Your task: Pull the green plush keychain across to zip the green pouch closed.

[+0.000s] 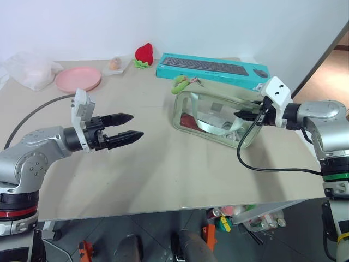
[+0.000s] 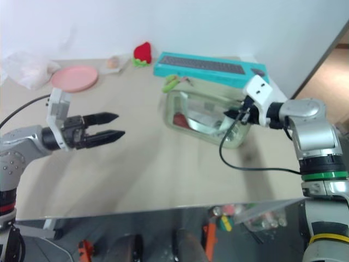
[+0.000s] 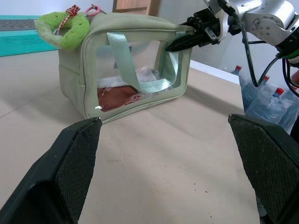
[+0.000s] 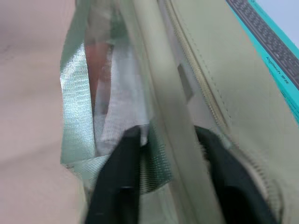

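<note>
The pale sage-green rectangular pouch (image 1: 215, 121) with clear plastic sides stood on the beige table (image 1: 152, 169), toward its right edge and just in front of the long teal keyboard box (image 1: 212, 70) that lay along the far edge. The small lime-green curved plush keychain (image 1: 180, 83) sat on the top of the pouch at its left far corner, at the end of the zipper line. The right gripper (image 1: 244, 115) was at the opposite, right end of the pouch, its two black fingers (image 4: 119, 175) pinching the upper rim there, one finger against the clear side by the green strap and the other on the fabric top beside the zipper; the keychain lay a whole pouch-length away from it. The left gripper (image 1: 126, 128) hovered above the table's left half, fingers spread wide and holding nothing, pointing toward the pouch and well apart from it. A round pink plate (image 1: 78, 78) and a red plush strawberry (image 1: 144, 54) lay near the far edge
</note>
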`<state>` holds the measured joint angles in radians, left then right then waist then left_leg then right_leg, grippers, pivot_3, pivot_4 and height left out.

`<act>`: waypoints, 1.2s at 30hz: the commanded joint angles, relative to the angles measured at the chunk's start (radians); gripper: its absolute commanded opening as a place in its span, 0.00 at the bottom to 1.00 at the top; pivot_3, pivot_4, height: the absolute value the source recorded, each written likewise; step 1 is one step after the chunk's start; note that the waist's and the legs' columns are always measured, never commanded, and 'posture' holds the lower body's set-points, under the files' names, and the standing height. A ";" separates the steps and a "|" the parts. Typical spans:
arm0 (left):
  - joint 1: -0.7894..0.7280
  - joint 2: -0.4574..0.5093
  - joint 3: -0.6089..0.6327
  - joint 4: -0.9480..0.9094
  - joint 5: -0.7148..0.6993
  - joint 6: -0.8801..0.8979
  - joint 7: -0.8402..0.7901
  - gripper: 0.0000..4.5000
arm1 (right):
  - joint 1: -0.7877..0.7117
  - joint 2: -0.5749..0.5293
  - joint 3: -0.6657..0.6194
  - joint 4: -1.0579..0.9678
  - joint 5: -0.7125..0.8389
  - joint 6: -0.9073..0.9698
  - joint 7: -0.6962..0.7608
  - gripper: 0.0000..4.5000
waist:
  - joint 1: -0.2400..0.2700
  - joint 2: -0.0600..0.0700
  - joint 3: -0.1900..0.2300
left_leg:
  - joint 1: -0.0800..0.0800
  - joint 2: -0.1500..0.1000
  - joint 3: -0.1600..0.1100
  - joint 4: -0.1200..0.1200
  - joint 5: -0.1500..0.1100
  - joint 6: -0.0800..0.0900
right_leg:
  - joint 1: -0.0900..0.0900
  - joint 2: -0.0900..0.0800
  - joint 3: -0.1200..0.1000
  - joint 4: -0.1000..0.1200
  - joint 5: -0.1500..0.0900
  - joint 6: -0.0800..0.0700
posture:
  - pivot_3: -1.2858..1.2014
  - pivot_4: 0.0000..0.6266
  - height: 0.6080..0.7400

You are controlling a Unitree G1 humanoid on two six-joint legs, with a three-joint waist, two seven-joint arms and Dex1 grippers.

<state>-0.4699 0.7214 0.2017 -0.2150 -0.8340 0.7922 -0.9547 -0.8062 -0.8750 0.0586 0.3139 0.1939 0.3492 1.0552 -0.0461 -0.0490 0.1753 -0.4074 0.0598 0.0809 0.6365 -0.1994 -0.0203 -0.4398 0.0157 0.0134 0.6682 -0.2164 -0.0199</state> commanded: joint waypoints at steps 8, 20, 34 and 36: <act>-0.031 0.007 0.051 0.055 -0.009 -0.030 0.004 1.00 | 0.015 -0.009 -0.093 -0.127 0.098 0.043 0.042 0.01 | 0.001 0.000 0.000 | -0.001 0.000 0.000 0.000 0.000 0.000 | -0.001 0.000 0.000 0.000 0.000 0.000 | 0.52 0.24 1.00; -0.044 0.119 0.200 0.225 -0.035 -0.006 -0.018 1.00 | -0.071 0.108 0.056 -0.317 0.115 0.054 0.138 0.01 | 0.000 0.002 0.001 | -0.001 0.003 0.000 -0.001 0.000 0.000 | -0.002 0.003 -0.001 0.000 0.000 -0.001 | 0.52 0.24 1.00; 0.063 0.143 0.285 0.139 -0.088 0.031 0.023 1.00 | -0.076 0.189 0.204 -0.324 -0.015 -0.065 0.187 0.08 | 0.005 0.001 0.001 | -0.003 0.002 0.000 0.000 0.000 0.000 | -0.002 -0.002 -0.002 0.000 -0.001 0.000 | 0.52 0.24 1.00; 0.061 0.144 0.282 0.143 -0.085 0.031 0.022 1.00 | -0.071 0.190 0.201 -0.323 -0.017 -0.051 0.182 0.22 | 0.004 0.001 0.001 | -0.003 0.002 -0.001 0.000 0.000 0.000 | -0.002 -0.002 -0.003 0.000 -0.001 0.000 | 0.52 0.24 1.00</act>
<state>-0.4045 0.8438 0.4458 -0.0501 -0.9071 0.8285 -0.9352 -0.8756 -0.6866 0.2666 0.0239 0.1783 0.2920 1.2377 -0.0420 -0.0476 0.1763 -0.4101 0.0624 0.0804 0.6362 -0.1995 -0.0207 -0.4419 0.0143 0.0108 0.6685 -0.2175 -0.0207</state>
